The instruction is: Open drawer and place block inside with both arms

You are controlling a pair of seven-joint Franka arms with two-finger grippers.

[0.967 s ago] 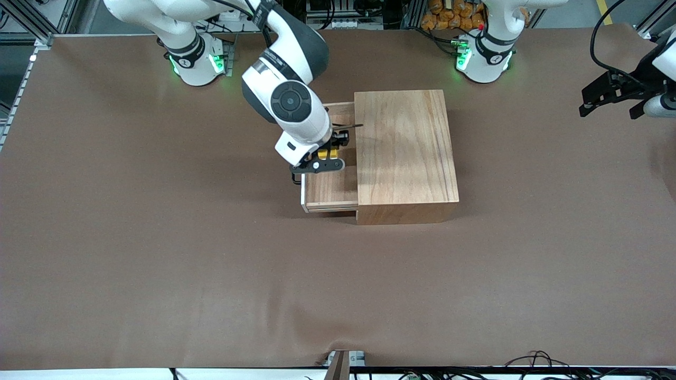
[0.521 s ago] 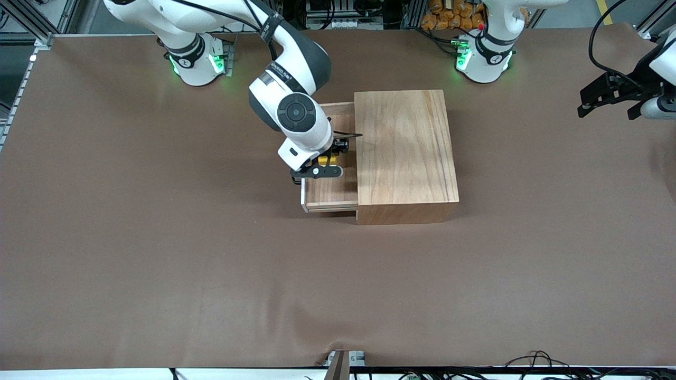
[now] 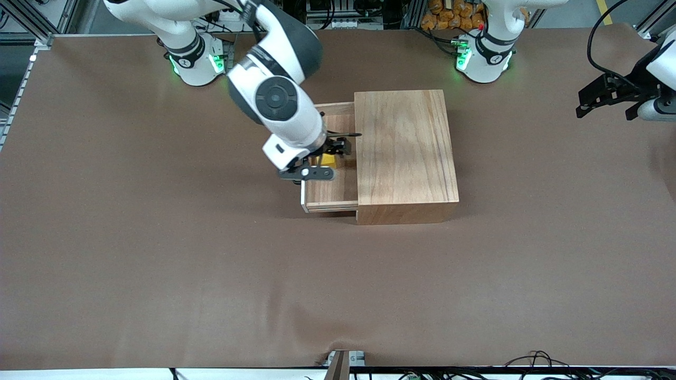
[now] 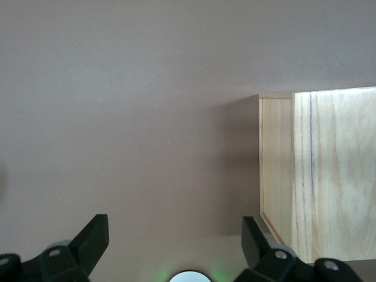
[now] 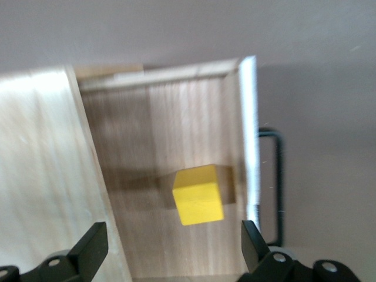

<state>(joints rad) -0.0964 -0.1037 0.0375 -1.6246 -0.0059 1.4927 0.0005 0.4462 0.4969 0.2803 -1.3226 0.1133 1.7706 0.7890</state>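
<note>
Release step: right gripper (image 5: 170, 249) hovered over the open drawer (image 5: 176, 117), jaws apart, the yellow block (image 5: 198, 194) lying free below it. Left gripper (image 4: 176, 249) waited open above bare table. Next, judged: retract, leave drawer open.

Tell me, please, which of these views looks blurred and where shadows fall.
Right wrist view: soft with motion blur, the block casting a shadow on the drawer floor. Left wrist view: sharp, the wooden box shading the table beside it. Front view: evenly lit.

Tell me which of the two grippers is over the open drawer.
The right gripper, open above the drawer with the yellow block in it. The left gripper waits, open, over bare table at the left arm's end.
</note>
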